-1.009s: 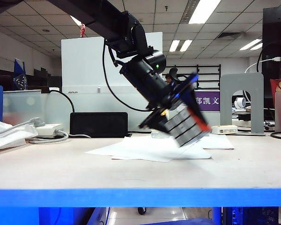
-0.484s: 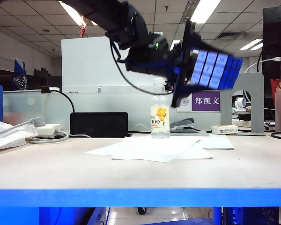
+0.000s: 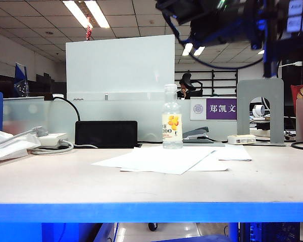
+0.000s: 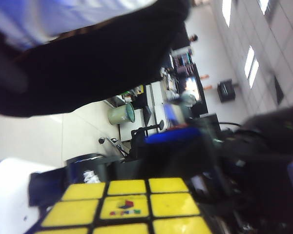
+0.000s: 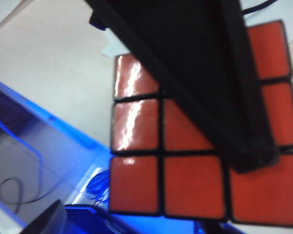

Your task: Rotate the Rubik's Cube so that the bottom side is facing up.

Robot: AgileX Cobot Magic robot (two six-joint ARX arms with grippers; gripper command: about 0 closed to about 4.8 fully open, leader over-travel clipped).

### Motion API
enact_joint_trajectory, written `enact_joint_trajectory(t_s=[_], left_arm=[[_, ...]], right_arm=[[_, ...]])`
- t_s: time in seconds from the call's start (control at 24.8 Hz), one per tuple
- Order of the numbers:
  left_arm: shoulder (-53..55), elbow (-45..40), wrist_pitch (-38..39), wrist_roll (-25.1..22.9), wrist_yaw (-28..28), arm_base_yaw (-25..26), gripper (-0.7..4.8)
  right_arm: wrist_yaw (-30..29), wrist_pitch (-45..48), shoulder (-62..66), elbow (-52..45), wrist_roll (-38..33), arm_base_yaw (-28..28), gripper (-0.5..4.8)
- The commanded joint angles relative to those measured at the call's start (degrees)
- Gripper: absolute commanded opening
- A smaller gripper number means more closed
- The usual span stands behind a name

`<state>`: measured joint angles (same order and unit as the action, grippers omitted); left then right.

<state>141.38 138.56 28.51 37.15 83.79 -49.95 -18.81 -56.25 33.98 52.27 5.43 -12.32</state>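
Since a second ago my left arm (image 3: pixel 212 20) has swung the Rubik's Cube (image 3: pixel 300 15) from just above the papers up to the one o'clock corner of the exterior view, uncovering the bottle behind it.

The table (image 3: pixel 141 186) fills the lower half of that view. The white papers (image 3: pixel 161 159) lie at its centre, with nothing resting on them. The drink bottle (image 3: pixel 172 118) stands upright just beyond them, toward twelve o'clock.

High above, well clear of the tabletop, my left gripper (image 3: pixel 288 22) grasps the cube, which is cut off by the frame edge. Only a few pale blue stickers face the exterior camera. My left wrist camera sees a yellow face (image 4: pixel 132 207) close beneath it.

My right wrist camera looks onto the cube's red face (image 5: pixel 136 146), with the table edge far below. A dark bar crosses that face, and I cannot tell whose finger it is. My right gripper is released.

The coming move turns on where the bottom side points. The blue seems to face sideways toward the exterior camera, not upward, so I judge a further quarter roll is needed before I lower the cube toward six o'clock. My left hand holds it, and my right appears close enough for a handover.
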Motion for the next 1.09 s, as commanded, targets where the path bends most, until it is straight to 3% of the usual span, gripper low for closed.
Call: enact_joint_trajectory(t_s=[0.04, 0.16, 0.44, 0.61, 1.09], left_arm=[[-0.76, 1.97, -2.08, 2.32, 1.38, -1.88, 1.51], [-0.76, 2.58, -2.03, 2.82, 1.29, -1.99, 1.50], [-0.92, 2.73, -2.01, 5.79, 1.31, -2.78, 1.50], [-1.42, 2.75, -2.05, 5.84, 1.09, -3.89, 1.50], [-4.39, 2.75, -1.92, 5.99, 1.09, -3.85, 1.50]], right_arm=[[3.58, 1.86, -2.19, 0.46, 1.22, 0.04, 3.38], [6.32, 2.25, -4.04, 0.50, 2.49, 0.07, 3.38], [5.97, 5.16, -5.77, 0.55, 3.61, 0.04, 3.39], [6.62, 9.29, -6.27, 0.55, 5.64, 0.11, 3.82], [10.14, 13.81, -12.55, 1.73, 10.01, 0.20, 3.82]])
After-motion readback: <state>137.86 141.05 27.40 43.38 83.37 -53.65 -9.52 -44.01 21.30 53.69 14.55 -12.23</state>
